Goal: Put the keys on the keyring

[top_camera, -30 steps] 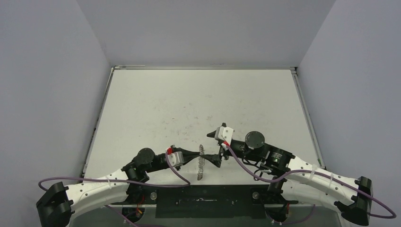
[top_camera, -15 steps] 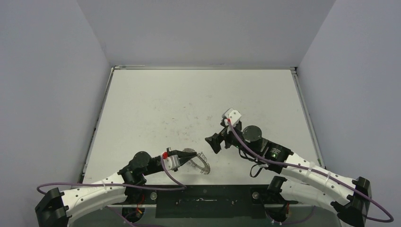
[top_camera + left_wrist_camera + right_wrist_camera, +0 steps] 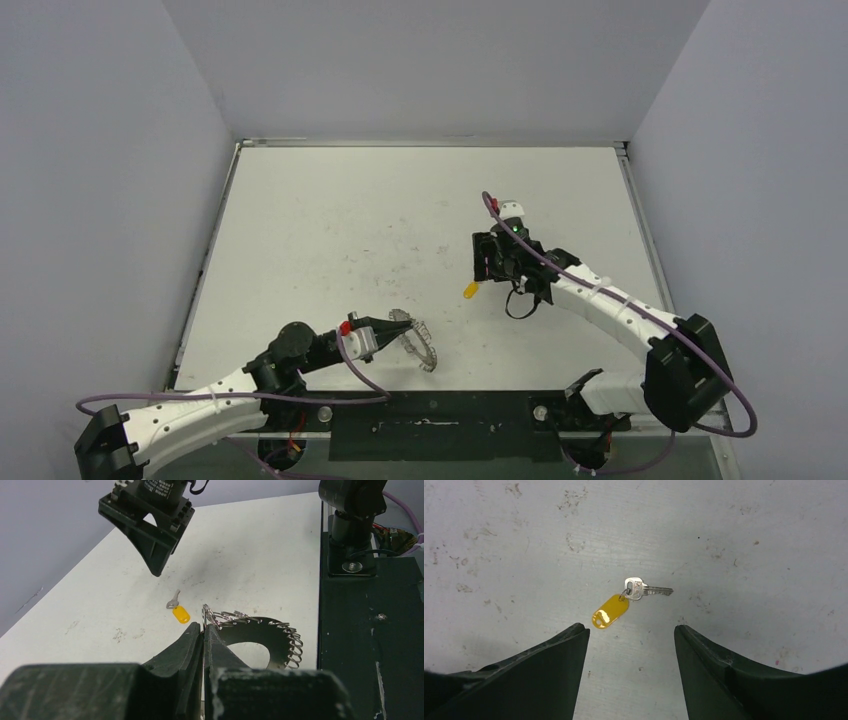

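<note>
Nearest to the arm bases, the left gripper (image 3: 203, 630) is closed tightly on the keyring (image 3: 272, 632). Its two fingers are pressed together on the wire loops at the rim of the ring. The ring is over the near part of the table (image 3: 330, 220), close to the dark base plate. It looks tilted rather than flat, though I cannot tell if its lower edge touches the surface. I judge that it is held by the rim so that the other loops stay free and turned toward the other arm, ready to take a key.

A little farther out, well apart from the ring, the key with the yellow-orange head (image 3: 616, 606) lies flat on the table and nothing touches it. Its silver blade points away from the plastic part.

Directly above it hangs the right gripper (image 3: 630, 630). Its jaws are spread wide, one finger on each side of the key, and it holds nothing. This position looks like the preparation for a pick from above (the key is thin and flat, so the fingers must probably come down to the surface).

The key with the green head does not show in any view.
</note>
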Controlling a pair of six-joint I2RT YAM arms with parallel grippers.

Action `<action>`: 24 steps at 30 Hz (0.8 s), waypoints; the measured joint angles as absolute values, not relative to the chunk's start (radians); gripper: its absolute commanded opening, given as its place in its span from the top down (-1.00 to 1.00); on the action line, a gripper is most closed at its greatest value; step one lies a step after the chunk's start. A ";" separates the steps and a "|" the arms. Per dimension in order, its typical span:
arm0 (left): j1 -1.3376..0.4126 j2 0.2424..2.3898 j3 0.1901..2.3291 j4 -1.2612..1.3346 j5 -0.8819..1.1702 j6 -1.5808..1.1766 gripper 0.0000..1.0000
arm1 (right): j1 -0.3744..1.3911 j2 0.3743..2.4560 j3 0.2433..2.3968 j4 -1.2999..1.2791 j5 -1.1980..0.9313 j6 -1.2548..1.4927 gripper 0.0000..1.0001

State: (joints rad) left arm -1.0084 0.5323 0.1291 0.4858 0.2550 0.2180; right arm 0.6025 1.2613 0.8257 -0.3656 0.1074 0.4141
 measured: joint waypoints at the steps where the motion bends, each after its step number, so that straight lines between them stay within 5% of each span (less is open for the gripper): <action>1: -1.009 0.530 0.129 0.485 0.253 0.218 1.00 | 0.603 1.291 0.842 -0.377 0.107 0.420 -0.21; 24: -1.014 0.475 0.128 0.430 0.239 0.218 1.00 | 0.644 1.660 1.002 -0.432 0.135 0.488 0.37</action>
State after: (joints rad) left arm -1.0138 0.4751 0.1276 0.4305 0.2386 0.2180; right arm 0.6441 1.6600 1.0019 -0.4324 0.1352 0.4877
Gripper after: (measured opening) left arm 0.010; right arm 0.335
